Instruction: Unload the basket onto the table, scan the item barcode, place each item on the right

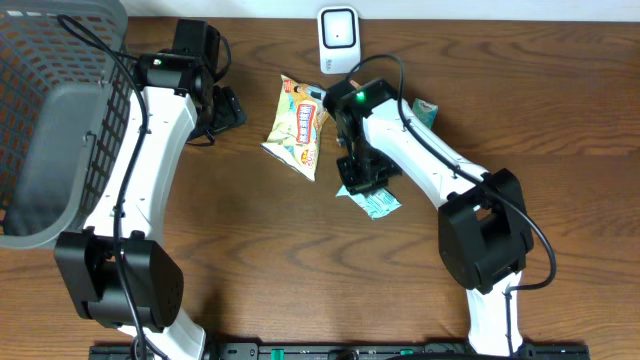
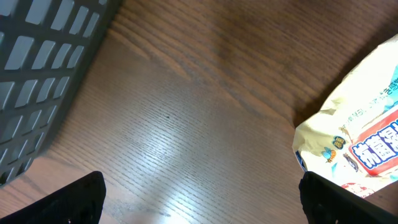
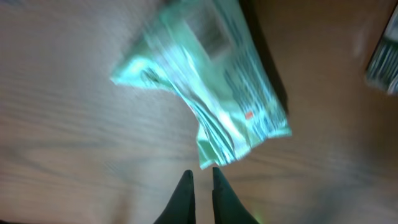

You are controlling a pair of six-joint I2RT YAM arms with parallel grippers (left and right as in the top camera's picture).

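Left tool [image 2: 200, 184] spread wide, empty, free tabletop [image 2: 186, 118] between basket [image 2: 43, 68] and snack bag [image 2: 354, 137], right tool [image 3: 200, 173] pinched closed at teal packet [image 3: 211, 93] edge

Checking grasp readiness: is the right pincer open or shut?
Shut: the right pincer shows fingertips nearly touching, the teal packet just beyond.

- Grey slatted plastic basket [image 1: 45, 130] sits at the left edge of the brown wood-grain tabletop [image 1: 250, 260].
- Yellow snack bag [image 1: 297, 125] lies flat, well to the right of the basket, not touching it.
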